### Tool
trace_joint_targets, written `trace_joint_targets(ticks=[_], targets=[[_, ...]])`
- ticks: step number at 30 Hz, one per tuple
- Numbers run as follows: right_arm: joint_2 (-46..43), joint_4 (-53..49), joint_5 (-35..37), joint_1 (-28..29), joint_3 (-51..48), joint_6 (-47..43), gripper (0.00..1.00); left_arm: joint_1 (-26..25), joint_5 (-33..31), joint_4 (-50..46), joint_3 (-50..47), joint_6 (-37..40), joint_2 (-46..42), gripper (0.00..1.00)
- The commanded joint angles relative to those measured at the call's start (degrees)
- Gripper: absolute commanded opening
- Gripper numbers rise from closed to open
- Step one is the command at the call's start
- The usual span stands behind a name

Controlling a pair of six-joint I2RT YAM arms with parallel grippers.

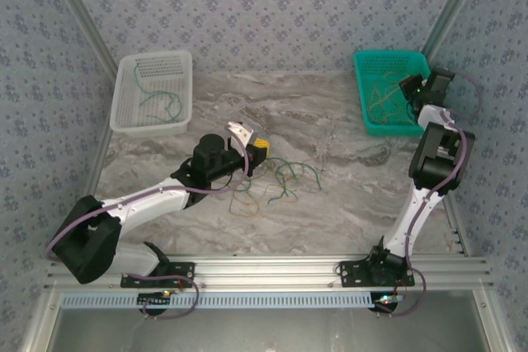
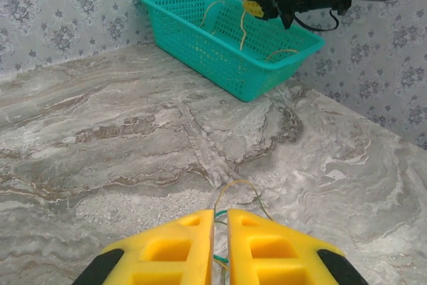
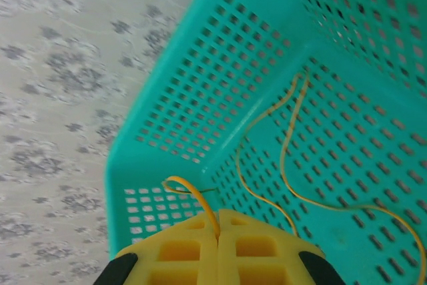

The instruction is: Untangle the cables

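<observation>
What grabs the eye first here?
The teal basket at the far right, where the right claw hangs shut on a yellow cable. Next, the tangle of green and yellow wires mid-table, with the left claw hanging above its strands. A white basket sits far left with green cable in it.

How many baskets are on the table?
2. A white basket at the far left holding a green cable, and a teal basket at the far right holding yellow cables. None looks hidden.
</observation>
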Motion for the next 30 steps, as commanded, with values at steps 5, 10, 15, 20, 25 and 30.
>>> trace_joint_targets(ticks=[5, 10, 15, 20, 25, 30], targets=[[-1.84, -1.96, 2.53, 1.02, -2.97, -2.65, 0.0, -0.25, -2.31, -1.02, 2.69, 1.31, 0.74, 0.12], [4.56, -8.37, 1.93, 1.31, 8.05, -4.37, 0.0, -0.24, -2.67, -0.8, 3.14, 1.18, 1.64, 0.12], [10.26, -22.84, 11.54, 4.29, 23.61, -9.15, 0.0, -0.2, -4.1, -0.46, 2.63, 1.1, 1.66, 0.12], [17.19, -33.52, 17.93, 5.59, 38.62, -11.43, 0.0, -0.25, -5.27, -1.1, 2.31, 1.38, 0.77, 0.12], [21.5, -40.29, 24.07, 5.98, 47.25, -12.71, 0.07, -0.24, -7.64, -1.28, 1.1, 2.01, -0.52, 0.13], [21.26, -44.65, 26.25, 6.03, 48.22, -14.81, 0.29, -0.21, -8.96, -1.11, 0.99, 2.29, -0.27, 0.17]])
